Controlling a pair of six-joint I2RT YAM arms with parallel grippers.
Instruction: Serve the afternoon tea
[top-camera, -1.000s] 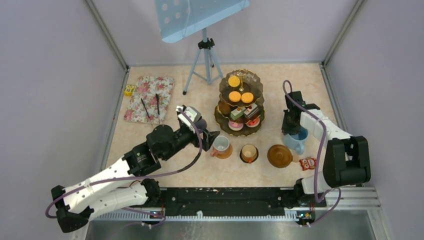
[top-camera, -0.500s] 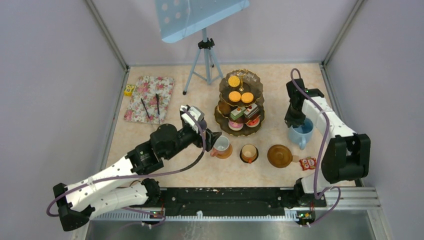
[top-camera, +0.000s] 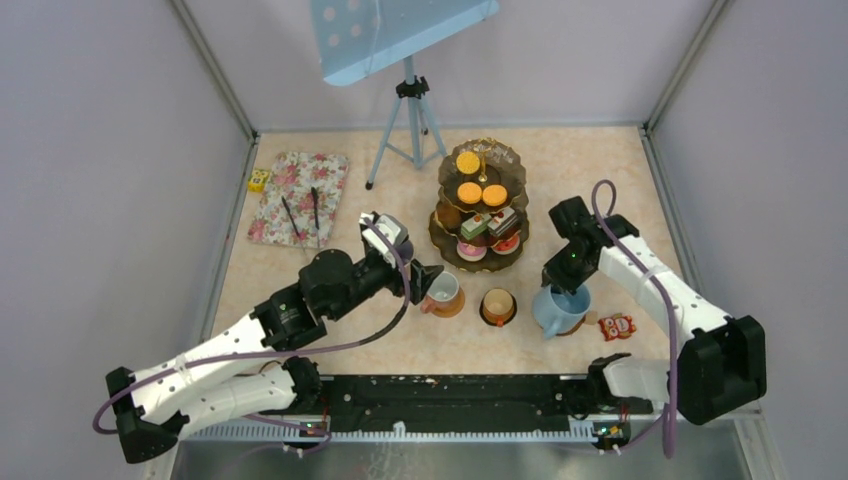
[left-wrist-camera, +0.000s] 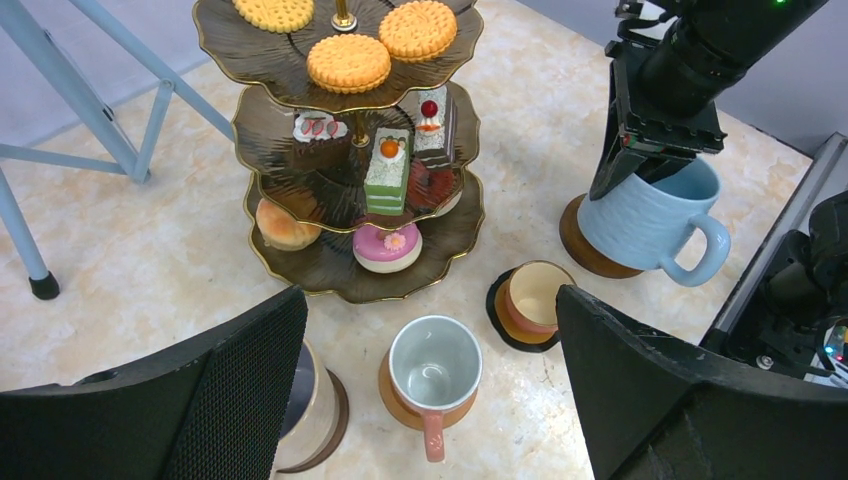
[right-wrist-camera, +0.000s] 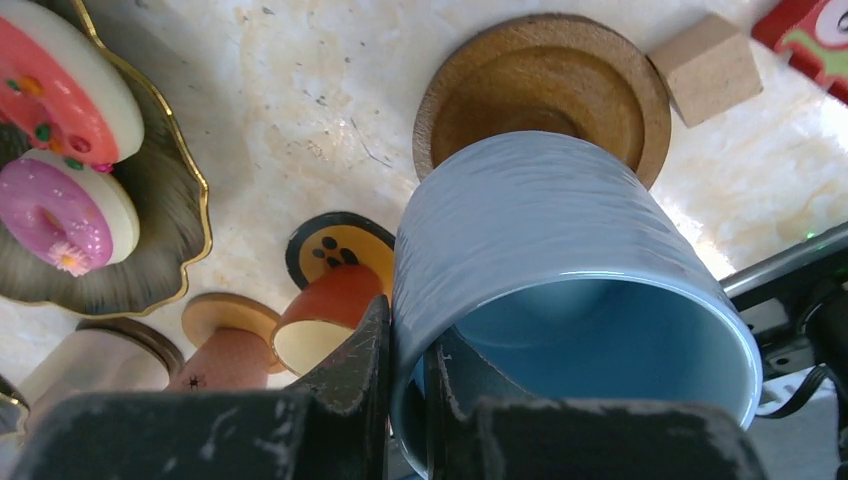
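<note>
The dark three-tier stand (top-camera: 441, 241) (left-wrist-camera: 330, 286) holds orange tarts and small cakes at mid-table. My right gripper (top-camera: 561, 284) (right-wrist-camera: 410, 330) is shut on the rim of the large light blue mug (top-camera: 558, 310) (left-wrist-camera: 645, 215) (right-wrist-camera: 560, 230), one finger inside and one outside. The mug stands on or just above a round brown coaster (left-wrist-camera: 588, 255) (right-wrist-camera: 545, 85). My left gripper (top-camera: 424, 274) (left-wrist-camera: 430, 300) hangs open and empty above a small orange-brown mug (top-camera: 443, 292) (left-wrist-camera: 435, 365) on its coaster. A second small mug (top-camera: 498, 305) (left-wrist-camera: 535, 295) sits on a black-edged coaster. The lilac-white mug (left-wrist-camera: 305, 405) stands beside my left finger.
A floral mat (top-camera: 298, 180) with two pieces of black-handled cutlery lies at the far left, with a yellow block (top-camera: 259, 180) beside it. A tripod (top-camera: 405, 130) stands behind the stand. A red packet (top-camera: 616, 326) and a small wooden block (right-wrist-camera: 708, 55) lie near the blue mug.
My right gripper closed on the blue mug's rim and carried it from the right side toward the near left, over the brown coaster. The left arm has barely moved.
</note>
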